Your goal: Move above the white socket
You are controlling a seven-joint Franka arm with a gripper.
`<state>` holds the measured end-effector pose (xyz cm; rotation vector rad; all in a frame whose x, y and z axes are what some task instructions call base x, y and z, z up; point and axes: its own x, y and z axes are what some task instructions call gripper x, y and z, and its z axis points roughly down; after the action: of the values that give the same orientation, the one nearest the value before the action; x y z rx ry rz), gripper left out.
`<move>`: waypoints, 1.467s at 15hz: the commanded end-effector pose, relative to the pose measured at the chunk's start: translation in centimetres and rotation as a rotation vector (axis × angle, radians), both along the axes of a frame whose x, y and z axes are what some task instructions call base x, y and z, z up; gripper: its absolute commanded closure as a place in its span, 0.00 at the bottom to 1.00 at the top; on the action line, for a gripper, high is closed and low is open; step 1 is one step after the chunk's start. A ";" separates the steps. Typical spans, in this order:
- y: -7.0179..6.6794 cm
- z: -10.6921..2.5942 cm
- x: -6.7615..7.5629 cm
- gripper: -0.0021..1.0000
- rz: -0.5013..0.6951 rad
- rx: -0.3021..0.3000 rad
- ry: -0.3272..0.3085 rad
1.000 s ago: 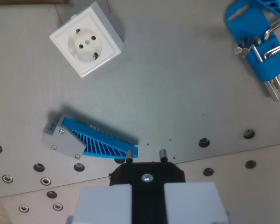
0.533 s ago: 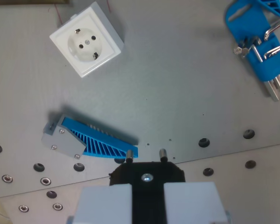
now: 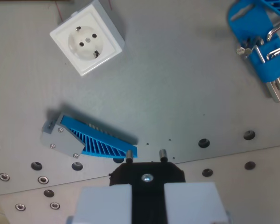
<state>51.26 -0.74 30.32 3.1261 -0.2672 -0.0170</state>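
The white socket [image 3: 87,43] is a square box with a round two-hole face, lying tilted on the grey table at the wrist view's upper left. My gripper [image 3: 147,189] is at the bottom centre, and its pale grey fingers [image 3: 107,201] are shut on a black plug [image 3: 147,173]. The plug's two metal pins [image 3: 162,153] point away from the camera. The socket lies well up and to the left of the plug, apart from it.
A blue ribbed wedge with a grey end block [image 3: 86,139] lies just left of the plug pins. A blue holder of hex keys [image 3: 263,46] sits at the upper right. Rows of bolt holes [image 3: 204,142] cross the metal plate near the bottom.
The whole scene has shifted only a few pixels, so the camera has barely moved. The plug stays held as before.
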 end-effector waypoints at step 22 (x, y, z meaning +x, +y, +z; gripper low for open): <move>2.9 -9.2 1.0 1.00 0.346 0.032 -0.079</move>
<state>52.62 2.07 21.67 3.1381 0.0633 -0.0373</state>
